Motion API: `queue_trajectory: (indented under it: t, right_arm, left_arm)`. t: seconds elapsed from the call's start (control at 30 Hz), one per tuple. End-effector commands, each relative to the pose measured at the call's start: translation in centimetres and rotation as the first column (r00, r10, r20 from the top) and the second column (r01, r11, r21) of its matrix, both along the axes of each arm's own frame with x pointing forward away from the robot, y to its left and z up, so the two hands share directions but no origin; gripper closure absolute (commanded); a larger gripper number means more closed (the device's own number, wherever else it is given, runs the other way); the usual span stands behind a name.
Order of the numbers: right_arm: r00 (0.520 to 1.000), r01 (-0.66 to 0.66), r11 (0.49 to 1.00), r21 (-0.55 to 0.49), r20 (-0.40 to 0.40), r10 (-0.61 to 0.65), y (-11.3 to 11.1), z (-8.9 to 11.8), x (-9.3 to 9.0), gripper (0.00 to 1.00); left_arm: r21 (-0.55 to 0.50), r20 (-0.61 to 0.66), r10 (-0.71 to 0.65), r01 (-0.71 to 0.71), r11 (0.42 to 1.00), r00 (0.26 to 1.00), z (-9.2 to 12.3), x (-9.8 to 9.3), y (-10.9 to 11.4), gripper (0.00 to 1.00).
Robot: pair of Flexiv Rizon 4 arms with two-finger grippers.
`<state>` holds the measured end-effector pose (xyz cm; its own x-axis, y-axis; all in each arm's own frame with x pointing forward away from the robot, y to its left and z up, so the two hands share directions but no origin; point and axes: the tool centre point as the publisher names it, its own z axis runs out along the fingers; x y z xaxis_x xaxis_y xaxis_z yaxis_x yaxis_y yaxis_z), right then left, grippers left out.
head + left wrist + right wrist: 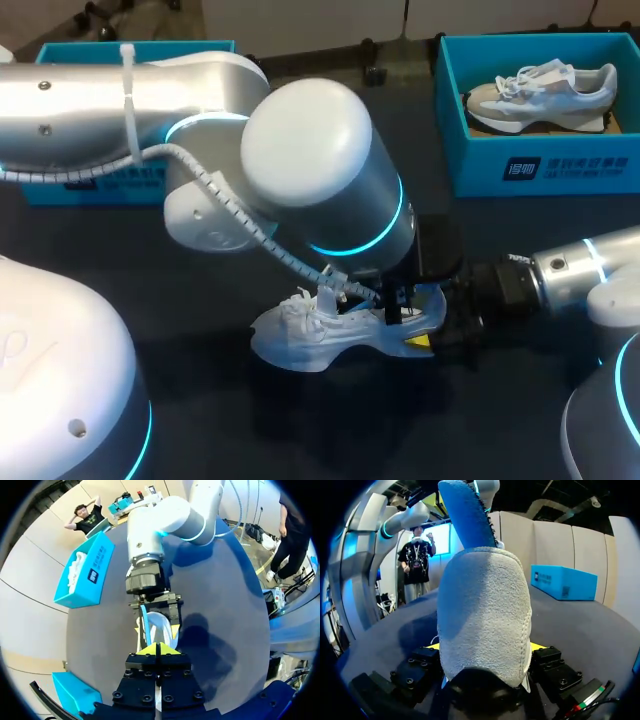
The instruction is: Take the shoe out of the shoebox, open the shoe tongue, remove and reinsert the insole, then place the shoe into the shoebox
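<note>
Nearest, shoe: a white trainer (310, 335) sits sole-down on the dark counter (470, 410), laces up, out of any box. Its heel is turned toward my right arm.
Right hand: it (487, 646) is at the shoe's heel, reaching in from the shoe's right. The grey suede heel fills the gap between the two yellow-tipped fingers and touches both, so the hand is clamped on the shoe.
Left hand: it (158, 649) hangs just above the shoe's heel opening and points down at it. The yellow tips are pinched narrow, and the edge of the insole runs up into them.
Insole: the blue insole (465, 515) stands upright, rising out of the shoe above the heel. How much of it is inside the shoe is hidden.
Right shoebox: this blue, open box (540, 170) is beyond the shoe and to its right, well apart from it. A second shoe (540, 90), grey and white, lies inside.
Left shoebox: this blue box (80, 192) is beyond the shoe and to its left, well apart and mostly hidden behind my left arm.
</note>
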<state>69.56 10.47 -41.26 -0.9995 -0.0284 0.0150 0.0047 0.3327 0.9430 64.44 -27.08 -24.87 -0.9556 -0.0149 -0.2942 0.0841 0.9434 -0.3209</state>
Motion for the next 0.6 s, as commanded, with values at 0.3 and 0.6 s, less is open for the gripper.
queue_trajectory:
  t: [0.3, 0.6]
  right_arm:
    - [1.000, 0.002, 1.000, -0.003, 0.001, -0.002, 0.1, 0.1, -0.1, 1.00]
    - [1.000, 0.002, 1.000, -0.003, 0.001, -0.002, 0.1, 0.1, -0.1, 1.00]
  left_arm:
    - [-0.057, -0.023, -0.064, 0.062, 0.996, 0.998, 3.9, 0.1, 1.7, 1.00]
    - [-0.061, -0.056, -0.034, 0.031, 0.998, 0.998, 3.7, 2.4, 1.6, 0.69]
